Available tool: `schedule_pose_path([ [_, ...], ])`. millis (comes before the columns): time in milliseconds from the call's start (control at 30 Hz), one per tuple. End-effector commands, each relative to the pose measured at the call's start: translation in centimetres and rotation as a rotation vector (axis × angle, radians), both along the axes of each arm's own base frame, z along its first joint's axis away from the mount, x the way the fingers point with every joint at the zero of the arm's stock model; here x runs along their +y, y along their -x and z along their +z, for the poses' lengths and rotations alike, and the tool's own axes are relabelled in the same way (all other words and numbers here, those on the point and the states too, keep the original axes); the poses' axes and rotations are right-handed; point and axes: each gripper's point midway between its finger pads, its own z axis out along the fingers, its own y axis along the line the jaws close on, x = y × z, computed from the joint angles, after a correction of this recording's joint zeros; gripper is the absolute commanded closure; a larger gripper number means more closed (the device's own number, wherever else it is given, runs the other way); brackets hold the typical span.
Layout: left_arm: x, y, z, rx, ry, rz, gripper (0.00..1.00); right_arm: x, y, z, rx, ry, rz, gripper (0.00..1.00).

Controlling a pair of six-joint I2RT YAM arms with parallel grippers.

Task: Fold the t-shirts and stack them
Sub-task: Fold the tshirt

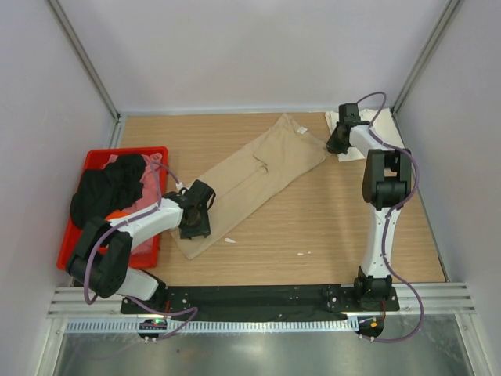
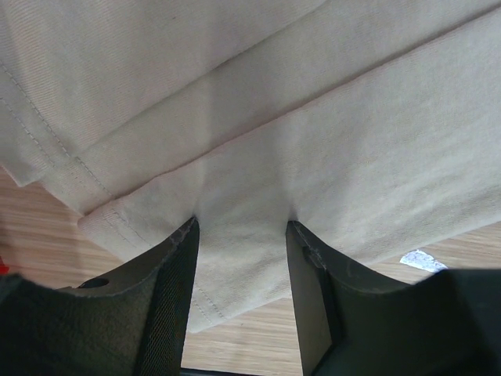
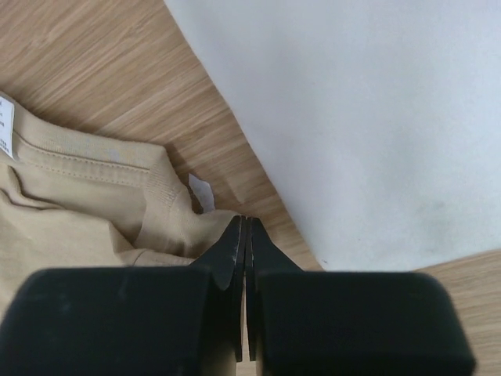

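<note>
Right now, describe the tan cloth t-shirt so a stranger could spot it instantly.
Start at the light wooden table. Diagonally across its middle, from beside the red plastic bin toward the far right corner, lies the tan cloth t-shirt. Unlike the black shirt and pink shirt heaped in that bin, it lies stretched out flat.

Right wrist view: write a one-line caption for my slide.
Right gripper with fingers shut at the collar end of the tan t-shirt, beside a white cloth on the wooden table.
</note>
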Motion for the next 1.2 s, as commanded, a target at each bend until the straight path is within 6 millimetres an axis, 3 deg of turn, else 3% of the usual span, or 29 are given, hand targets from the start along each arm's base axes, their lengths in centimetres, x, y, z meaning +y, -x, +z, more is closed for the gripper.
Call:
schedule_pose_path([
  [0, 0.7, 0.6, 0.2, 0.028, -0.041, 0.014, 0.49, -1.6, -1.3, -0.2, -0.008, 0.086, 0.002, 0.99],
  [267, -1.0, 0.4, 1.1, 0.015, 0.008, 0.014, 0.48, -1.7, -3.0, -1.2, -0.011, 0.118, 0.045, 0.99],
  [433, -2.3, -0.3, 2.8, -0.024, 0.064, 0.013, 0.45, -1.6, -3.6, -0.3, -0.018, 0.118, 0.051, 0.99],
  [533, -2.9, -1.2, 4.8, -0.066, 0.09, 0.001, 0.44, -1.6, -3.6, 2.1, -0.04, 0.103, 0.036, 0.96],
  [600, -3.1, -2.0, 6.6, -0.112, 0.097, -0.019, 0.44, -1.6, -3.9, 4.7, -0.077, 0.096, 0.014, 0.93],
  [733, -4.1, -3.5, 10.5, -0.219, 0.153, -0.079, 0.43, -1.3, -2.6, 7.4, -0.076, 0.056, -0.035, 0.9],
  [800, -4.5, -4.1, 12.9, -0.281, 0.188, -0.096, 0.43, -0.9, -1.2, 7.1, -0.053, 0.038, -0.042, 0.88],
  [833, -4.6, -4.2, 13.5, -0.3, 0.193, -0.107, 0.43, -0.3, -0.9, 8.3, -0.072, 0.029, -0.053, 0.87],
  [1000, -5.0, -4.4, 16.7, -0.372, 0.241, -0.143, 0.42, 1.1, 1.9, 7.3, -0.036, -0.004, -0.069, 0.85],
  [1167, -5.4, -3.9, 17.7, -0.378, 0.273, -0.179, 0.42, 2.4, 2.9, 5.7, -0.028, -0.068, -0.067, 0.84],
])
